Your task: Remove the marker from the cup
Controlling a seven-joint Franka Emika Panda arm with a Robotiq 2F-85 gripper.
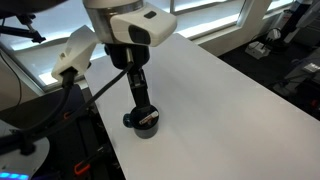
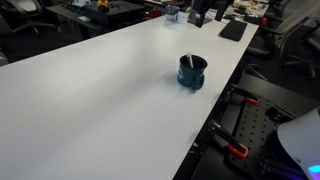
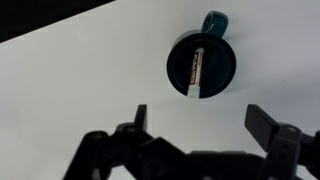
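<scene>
Thin reddish-and-pale marker (image 3: 196, 70) lies inside squat round dark teal cup (image 3: 226, 66) on white table (image 3: 70, 90); gripper (image 3: 203, 122) hovers wide open, empty; removal not yet begun.

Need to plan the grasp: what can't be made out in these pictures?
- Wrist view: the lower end of the marker, lost in the dark inside of the cup.
- In an exterior view: the marker's lower end, hidden inside the cup.
- In an exterior view: the colours of the marker, too small and blurred.
</scene>
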